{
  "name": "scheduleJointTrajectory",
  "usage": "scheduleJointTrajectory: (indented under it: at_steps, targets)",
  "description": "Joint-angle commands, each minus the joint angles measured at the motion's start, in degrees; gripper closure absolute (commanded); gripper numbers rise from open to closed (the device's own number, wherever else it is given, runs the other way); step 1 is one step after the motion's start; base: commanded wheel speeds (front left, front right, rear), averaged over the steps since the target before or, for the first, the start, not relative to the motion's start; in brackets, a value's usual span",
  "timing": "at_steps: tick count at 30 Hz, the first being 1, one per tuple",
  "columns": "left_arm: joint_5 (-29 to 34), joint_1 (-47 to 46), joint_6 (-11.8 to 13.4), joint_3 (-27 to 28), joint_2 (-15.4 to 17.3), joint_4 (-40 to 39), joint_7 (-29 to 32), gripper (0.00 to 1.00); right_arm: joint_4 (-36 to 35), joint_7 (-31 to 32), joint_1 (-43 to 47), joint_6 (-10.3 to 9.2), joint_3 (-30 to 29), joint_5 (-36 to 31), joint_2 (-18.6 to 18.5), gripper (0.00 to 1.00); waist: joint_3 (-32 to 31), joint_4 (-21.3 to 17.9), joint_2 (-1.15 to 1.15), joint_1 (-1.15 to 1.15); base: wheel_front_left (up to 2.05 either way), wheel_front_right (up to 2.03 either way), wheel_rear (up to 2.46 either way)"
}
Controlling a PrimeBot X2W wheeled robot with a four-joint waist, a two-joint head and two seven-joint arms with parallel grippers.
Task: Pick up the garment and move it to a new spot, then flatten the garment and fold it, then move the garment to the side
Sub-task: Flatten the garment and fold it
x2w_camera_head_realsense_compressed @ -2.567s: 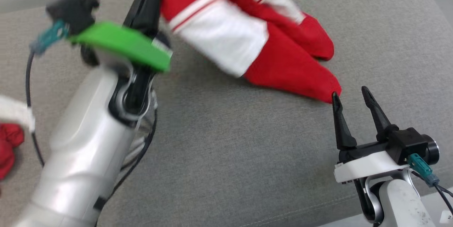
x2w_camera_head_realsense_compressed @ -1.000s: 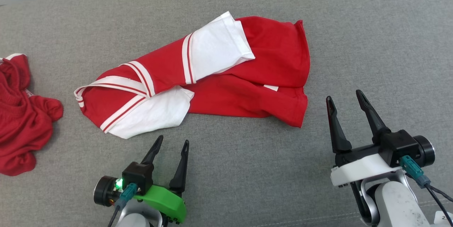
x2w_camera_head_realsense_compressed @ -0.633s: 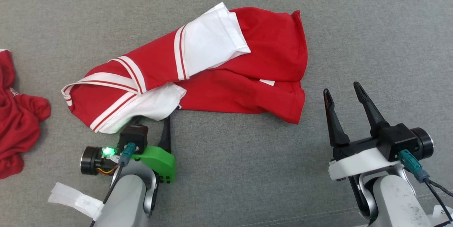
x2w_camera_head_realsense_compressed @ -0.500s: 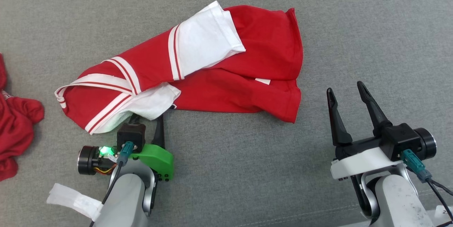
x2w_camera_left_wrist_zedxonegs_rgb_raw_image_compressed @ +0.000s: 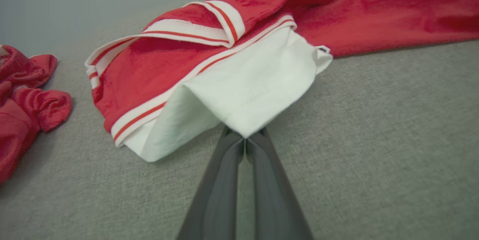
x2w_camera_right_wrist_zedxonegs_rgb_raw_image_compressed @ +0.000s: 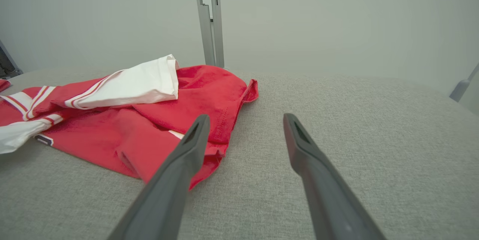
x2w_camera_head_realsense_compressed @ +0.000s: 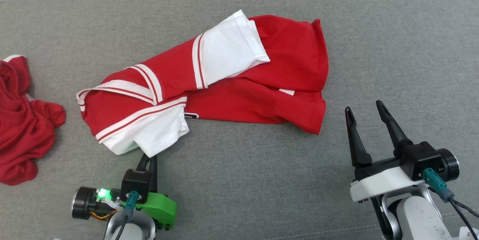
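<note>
The garment (x2w_camera_head_realsense_compressed: pixel 239 82), a red shirt with white sleeves and striped trim, lies crumpled across the middle of the grey cushion (x2w_camera_head_realsense_compressed: pixel 393 45). My left gripper (x2w_camera_head_realsense_compressed: pixel 149 154) is shut on the corner of its near white sleeve (x2w_camera_left_wrist_zedxonegs_rgb_raw_image_compressed: pixel 247 94), and in the left wrist view the fingers (x2w_camera_left_wrist_zedxonegs_rgb_raw_image_compressed: pixel 228 180) press together under that white cloth. My right gripper (x2w_camera_head_realsense_compressed: pixel 365 109) stands open off the shirt's right hem, empty. In the right wrist view the garment (x2w_camera_right_wrist_zedxonegs_rgb_raw_image_compressed: pixel 157 120) spreads left of the two parted fingers (x2w_camera_right_wrist_zedxonegs_rgb_raw_image_compressed: pixel 179 169).
A second red garment (x2w_camera_head_realsense_compressed: pixel 22 120) lies bunched at the cushion's left edge, also in the left wrist view (x2w_camera_left_wrist_zedxonegs_rgb_raw_image_compressed: pixel 26 94). A pale wall with a grey metal post (x2w_camera_right_wrist_zedxonegs_rgb_raw_image_compressed: pixel 209 15) rises behind the cushion. Bare grey fabric stretches to the right.
My left gripper slid onto the near white sleeve, shut on its corner and pulled it back toward me, unfolding the striped cuff. The right gripper stayed open in place. The camera shifted.
</note>
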Motion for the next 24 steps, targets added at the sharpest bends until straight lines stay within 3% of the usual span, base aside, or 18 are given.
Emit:
scheduleJointTrajectory:
  at_steps: [1,10,24]
  targets:
    - [1.0,0.7,0.7,-0.3,1.0,-1.6,0.6,1.0,0.1,0.1,0.5,-0.04,0.0,0.0,-0.1,0.0,-1.1,1.2,0.0,0.0,0.0,0.0,0.0]
    - [1.7,4.0,1.5,-1.1,3.1,-7.7,5.8,1.0,6.4,0.1,1.1,-0.04,4.1,1.3,-0.1,0.0,-1.6,2.8,0.0,0.0,0.0,0.0,0.0]
    - [0.6,2.1,2.5,-0.6,3.7,-6.3,1.8,1.0,14.3,0.0,-3.3,-0.05,8.9,0.5,-1.0,0.0,-0.1,5.2,0.0,0.0,0.0,0.0,0.0]
